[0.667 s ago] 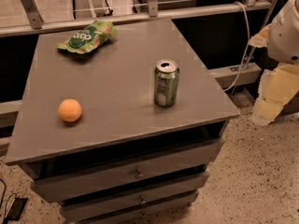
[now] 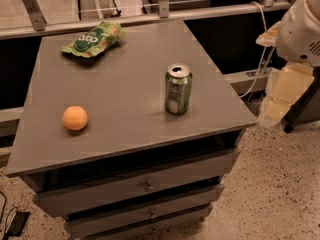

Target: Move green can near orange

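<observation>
The green can (image 2: 178, 89) stands upright on the grey cabinet top (image 2: 125, 59), right of centre, with its silver top and opening showing. The orange (image 2: 75, 118) lies on the same top near the front left, well apart from the can. My gripper (image 2: 281, 95), pale cream below the white arm (image 2: 300, 29), hangs off the right side of the cabinet, beyond its edge and clear of the can. It holds nothing that I can see.
A flat green snack bag (image 2: 93, 38) lies at the back left of the top. The cabinet has drawers (image 2: 145, 186) in front. A rail and cables run behind it. Speckled floor (image 2: 280, 194) lies to the right.
The arm and gripper have shifted slightly left and up at the right edge. The can, orange and bag have not moved.
</observation>
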Robot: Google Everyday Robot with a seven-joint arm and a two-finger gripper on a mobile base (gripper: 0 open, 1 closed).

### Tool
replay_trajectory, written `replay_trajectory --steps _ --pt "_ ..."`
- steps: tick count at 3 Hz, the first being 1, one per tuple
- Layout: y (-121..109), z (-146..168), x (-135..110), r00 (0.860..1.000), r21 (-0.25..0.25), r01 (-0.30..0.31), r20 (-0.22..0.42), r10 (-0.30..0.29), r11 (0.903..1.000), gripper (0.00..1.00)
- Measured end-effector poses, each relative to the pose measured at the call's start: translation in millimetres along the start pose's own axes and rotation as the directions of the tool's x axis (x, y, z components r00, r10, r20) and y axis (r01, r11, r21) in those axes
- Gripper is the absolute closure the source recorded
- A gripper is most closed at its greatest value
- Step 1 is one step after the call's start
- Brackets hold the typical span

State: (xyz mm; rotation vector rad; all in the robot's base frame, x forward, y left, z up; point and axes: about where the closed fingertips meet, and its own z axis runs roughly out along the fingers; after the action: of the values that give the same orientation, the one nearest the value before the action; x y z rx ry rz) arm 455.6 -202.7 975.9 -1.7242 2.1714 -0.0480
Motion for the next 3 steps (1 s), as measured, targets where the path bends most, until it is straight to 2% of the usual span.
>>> replay_trajectory --steps 1,2,3 --pt "-26.8 16.1 -36.7 0.994 0.000 0.050 0.099 -0.049 0.9988 0.00" --pt "-51.5 42.1 -82.3 0.979 -0.020 0.108 0.174 -0.103 0.9939 0.00" --pt "-66.9 74.5 -114.6 0.975 -0.060 0.140 0.183 -0.127 0.9883 0.00"
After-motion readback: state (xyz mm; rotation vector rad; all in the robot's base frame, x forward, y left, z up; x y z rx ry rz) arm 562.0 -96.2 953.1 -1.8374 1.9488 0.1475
